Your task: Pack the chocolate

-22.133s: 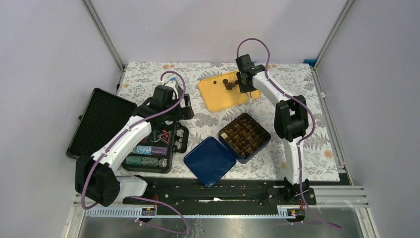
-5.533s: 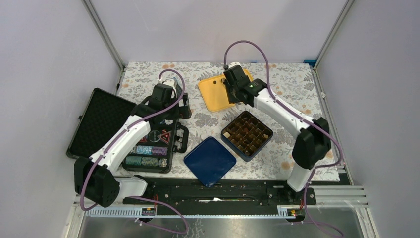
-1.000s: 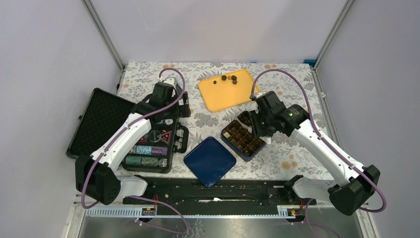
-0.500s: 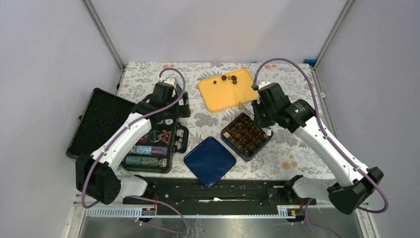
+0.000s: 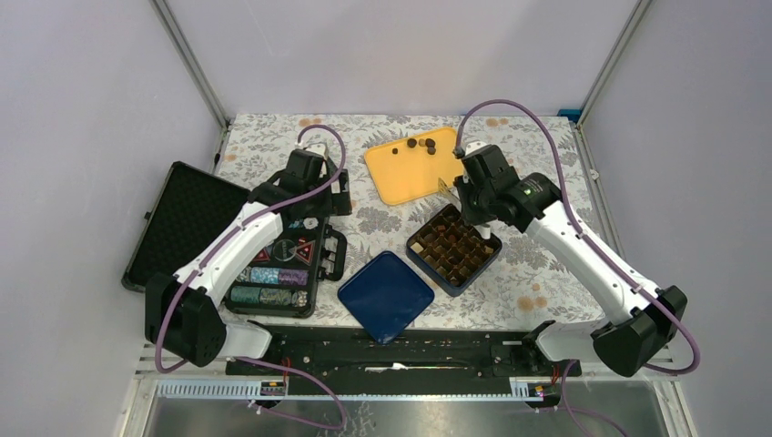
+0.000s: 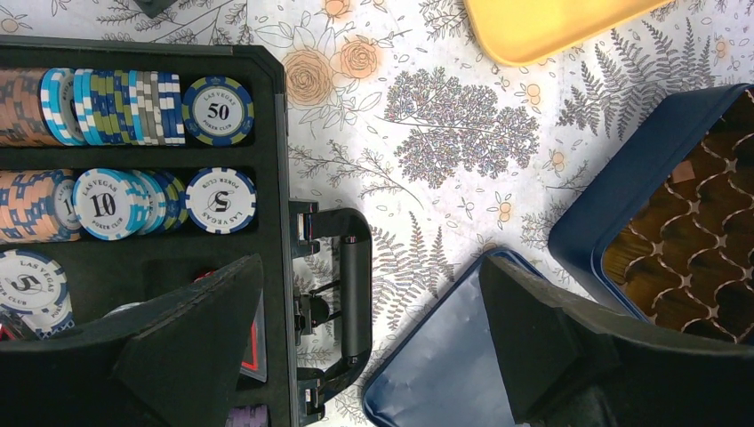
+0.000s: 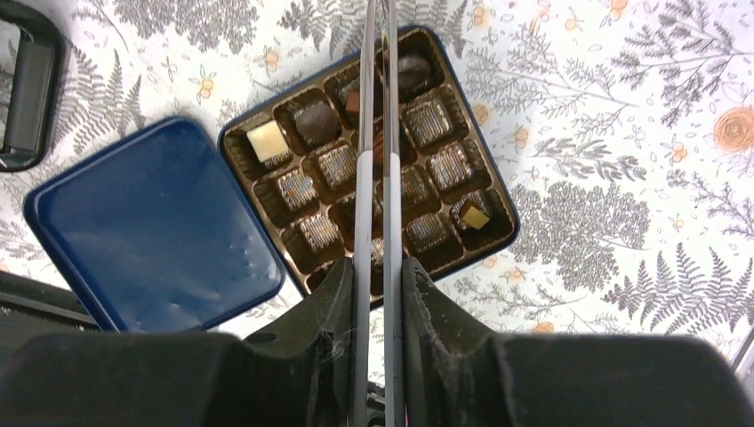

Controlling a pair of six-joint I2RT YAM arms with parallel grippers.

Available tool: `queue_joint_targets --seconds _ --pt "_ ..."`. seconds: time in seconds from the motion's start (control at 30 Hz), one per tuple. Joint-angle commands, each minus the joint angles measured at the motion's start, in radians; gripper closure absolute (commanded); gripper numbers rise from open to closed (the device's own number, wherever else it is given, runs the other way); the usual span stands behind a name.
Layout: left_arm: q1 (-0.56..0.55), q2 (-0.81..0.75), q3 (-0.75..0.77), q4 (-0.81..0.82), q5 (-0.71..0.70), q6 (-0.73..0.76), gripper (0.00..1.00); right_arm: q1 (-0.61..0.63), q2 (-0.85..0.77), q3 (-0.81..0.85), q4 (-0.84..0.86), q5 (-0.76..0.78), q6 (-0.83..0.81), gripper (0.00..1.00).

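Several dark chocolate pieces (image 5: 421, 144) lie on the yellow tray (image 5: 401, 177). The open blue tin (image 5: 452, 248) holds a brown grid insert. In the right wrist view the tin (image 7: 498, 191) holds a cream piece (image 7: 266, 140) and a few dark pieces (image 7: 313, 120). My right gripper (image 7: 377, 267) is shut on metal tongs (image 7: 378, 133), high above the tin. The tong tips run off the top of that view. In the top view my right gripper (image 5: 460, 196) is at the tin's far corner, beside the tray. My left gripper (image 6: 369, 338) is open and empty over the case handle.
The tin's blue lid (image 5: 386, 296) lies flat left of the tin. An open black case (image 5: 282, 259) of poker chips (image 6: 218, 111) sits at the left under my left arm, with its lid (image 5: 182, 223) folded out. A floral cloth (image 5: 546, 155) covers the table.
My right arm has lifted from over the tin and moved back toward the yellow tray, tongs still in its grip. The left arm has barely moved.
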Motion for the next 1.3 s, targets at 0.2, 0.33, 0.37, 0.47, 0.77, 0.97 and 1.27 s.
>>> queue_joint_targets --seconds 0.2,0.33,0.37,0.47,0.77,0.97,1.27 --pt "0.0 0.006 0.049 0.036 -0.038 0.033 0.01 0.007 0.139 0.117 0.203 0.05 -0.021 0.92" --pt "0.0 -0.004 0.034 0.039 -0.05 0.039 0.01 -0.006 0.228 0.177 0.236 0.054 -0.029 0.92" --pt "0.0 -0.006 0.028 0.04 -0.051 0.041 0.01 -0.013 0.25 0.194 0.241 0.052 -0.03 0.92" --pt "0.0 -0.008 0.018 0.041 -0.044 0.041 0.01 -0.032 0.31 0.248 0.254 0.042 -0.028 0.92" --pt "0.0 -0.025 -0.008 0.055 -0.021 0.046 0.01 -0.085 0.497 0.408 0.275 0.025 -0.006 0.89" --pt "0.0 -0.041 -0.024 0.056 -0.027 0.053 0.01 -0.114 0.619 0.499 0.297 0.011 0.007 0.78" --pt "0.001 -0.069 -0.041 0.055 -0.034 0.052 0.01 -0.16 0.677 0.503 0.29 0.059 -0.007 0.66"
